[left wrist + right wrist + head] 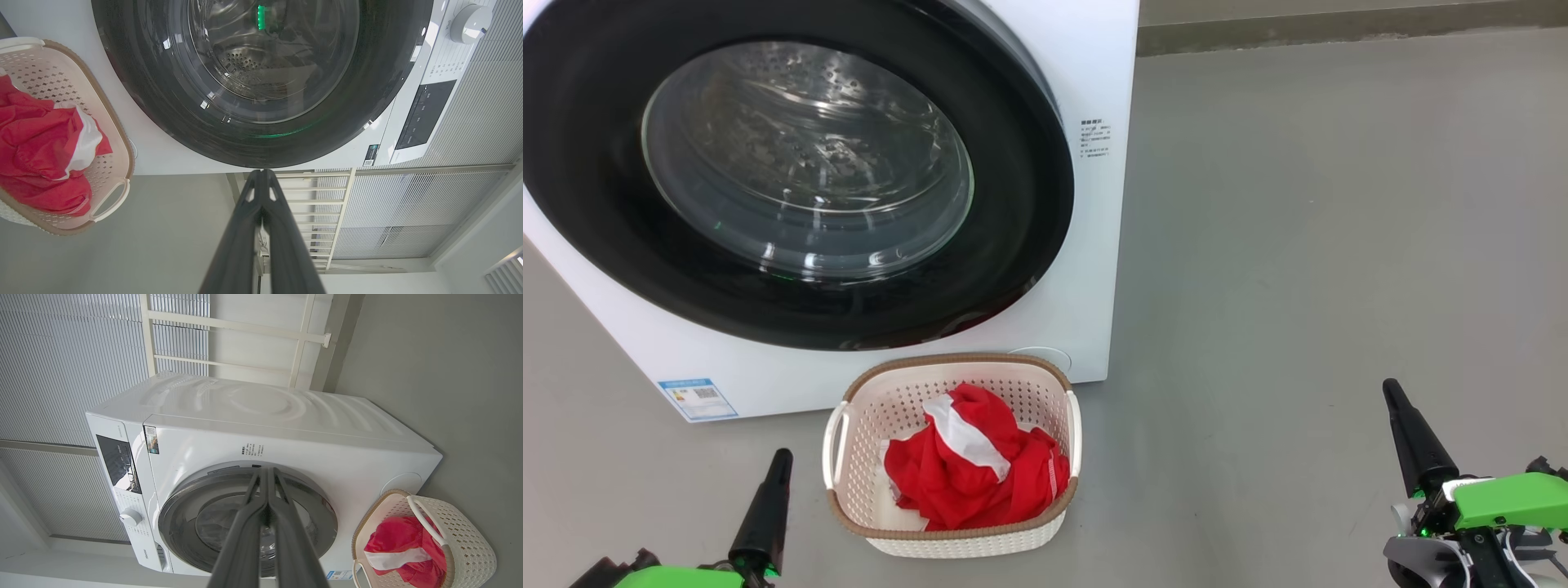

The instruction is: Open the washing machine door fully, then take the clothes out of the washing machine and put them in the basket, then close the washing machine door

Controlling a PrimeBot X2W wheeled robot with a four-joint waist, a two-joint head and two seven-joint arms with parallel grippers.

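Note:
The white washing machine point(1094, 269) stands ahead with its black-rimmed round door point(1013, 204) shut flat against the front; the steel drum shows through the glass. On the floor just before it sits the cream basket point(1045, 388), holding the red clothes point(972, 482) with a white stripe. My left gripper point(783, 454) is shut and empty, left of the basket. Far off to the right of the basket, my right gripper point(1390, 385) is shut and empty too. In the left wrist view the door point(367, 94) and basket point(118, 134) lie beyond my shut left gripper point(261, 171). The right wrist view has the shut right gripper point(267, 470) before the door point(184, 506), with the basket point(470, 543) and clothes point(392, 535) lower right.
Grey floor point(1298, 245) spreads wide to the right of the machine. A white railing point(229, 324) and ribbed wall panels stand behind the machine. The control panel point(425, 114) and dial point(470, 22) sit on the machine's top front.

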